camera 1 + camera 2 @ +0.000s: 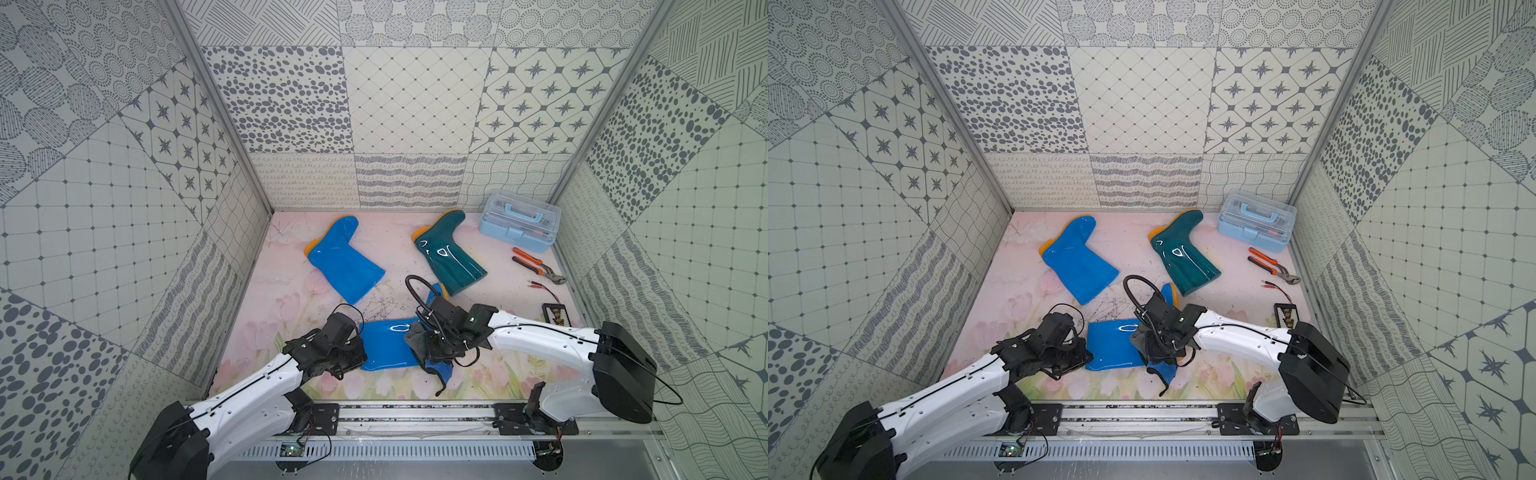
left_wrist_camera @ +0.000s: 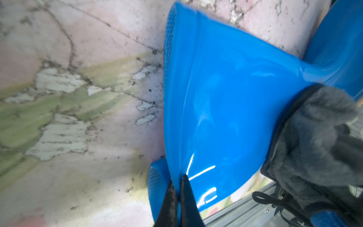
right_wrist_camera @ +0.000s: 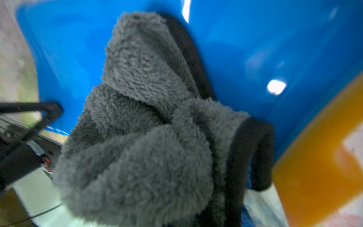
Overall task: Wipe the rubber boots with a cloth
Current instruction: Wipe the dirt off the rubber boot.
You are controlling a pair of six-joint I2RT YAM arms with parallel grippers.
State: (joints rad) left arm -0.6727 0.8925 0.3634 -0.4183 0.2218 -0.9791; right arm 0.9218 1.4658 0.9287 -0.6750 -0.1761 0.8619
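Grey cloth (image 3: 137, 127) apparently touching blue boot (image 1: 384, 349)

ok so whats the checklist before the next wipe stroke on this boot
1. Left gripper clamped on near blue boot's shaft rim: ok.
2. Right gripper shut on grey cloth: ok.
3. Cloth against the boot's surface: ok.
4. Cloth's black loop dangling free: not ok, could snag.
5. Far blue boot and teal boot apart from both grippers: ok.
6. Dirt left on the shaft: cannot tell.
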